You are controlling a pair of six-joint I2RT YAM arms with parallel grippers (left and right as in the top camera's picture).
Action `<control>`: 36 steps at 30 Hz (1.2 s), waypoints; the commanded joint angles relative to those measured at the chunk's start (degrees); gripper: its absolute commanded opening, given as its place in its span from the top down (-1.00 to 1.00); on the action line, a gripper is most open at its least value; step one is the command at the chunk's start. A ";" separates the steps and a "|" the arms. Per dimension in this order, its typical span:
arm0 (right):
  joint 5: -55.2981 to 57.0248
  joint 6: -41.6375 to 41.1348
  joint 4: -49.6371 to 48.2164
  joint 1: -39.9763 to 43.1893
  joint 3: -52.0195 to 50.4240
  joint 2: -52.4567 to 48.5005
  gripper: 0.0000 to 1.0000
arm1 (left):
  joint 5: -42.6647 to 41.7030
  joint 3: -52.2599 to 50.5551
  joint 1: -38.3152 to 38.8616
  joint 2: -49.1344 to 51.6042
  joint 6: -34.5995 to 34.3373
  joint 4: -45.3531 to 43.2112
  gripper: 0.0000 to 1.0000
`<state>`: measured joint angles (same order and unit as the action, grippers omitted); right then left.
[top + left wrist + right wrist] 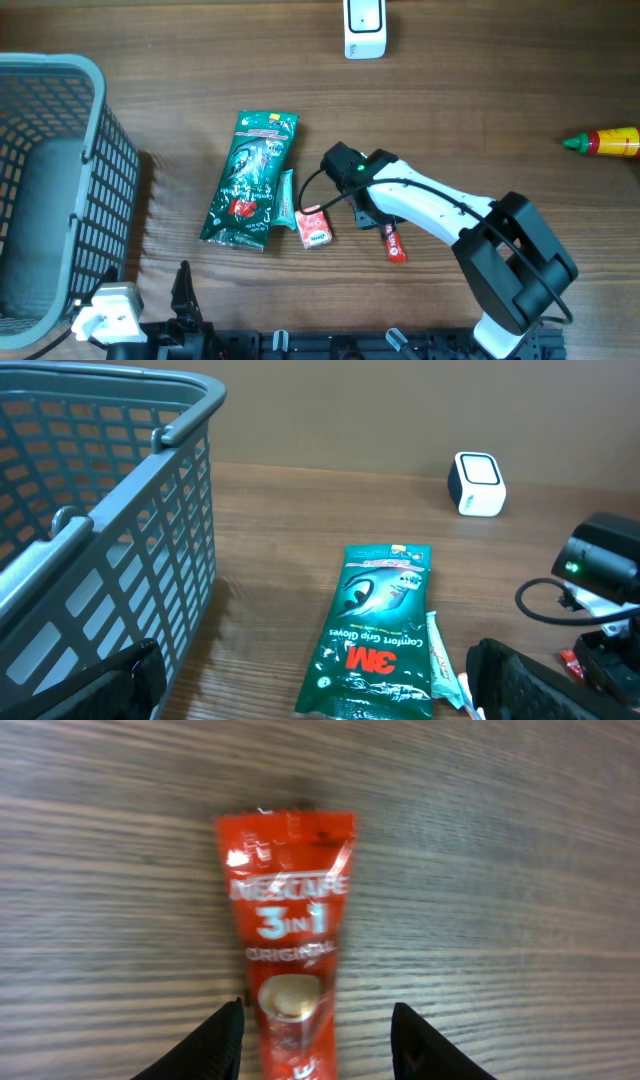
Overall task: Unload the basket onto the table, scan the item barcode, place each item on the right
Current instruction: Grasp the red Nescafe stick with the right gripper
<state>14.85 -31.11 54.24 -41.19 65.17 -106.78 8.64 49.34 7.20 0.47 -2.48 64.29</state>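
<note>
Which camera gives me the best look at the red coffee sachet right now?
Right wrist: the sachet is large in mid-frame, label readable, between the fingers. Overhead shows only its end beside the right arm. Left wrist shows nothing clearly.

Overhead looks straight down; right wrist hangs close above the sachet (also visible overhead).

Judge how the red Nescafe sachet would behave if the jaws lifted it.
Probably floppy: the Nescafe sachet lies thin and flat, so a free end may droop. Likely light for its size. Its glossy film shows glare, so it could slip between the jaws.
</note>
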 commanded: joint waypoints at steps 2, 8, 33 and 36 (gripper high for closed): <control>-9.03 4.00 4.13 -0.09 1.55 -0.96 0.17 | -0.26 0.04 -0.31 -0.20 -0.15 -0.13 -1.00; -8.48 3.72 -0.92 -0.07 -5.29 -1.03 0.14 | -0.26 0.04 -0.31 -0.20 -0.15 -0.13 -1.00; -11.02 -6.58 -3.39 -0.09 -11.78 -1.01 -0.16 | -0.26 0.04 -0.31 -0.20 -0.15 -0.13 -1.00; -10.32 -6.38 -5.38 -0.04 -13.49 -1.03 -0.37 | -0.26 0.04 -0.31 -0.20 -0.15 -0.13 -1.00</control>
<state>7.51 -36.36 50.52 -40.64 56.62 -102.43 8.64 49.34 7.20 0.47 -2.48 64.27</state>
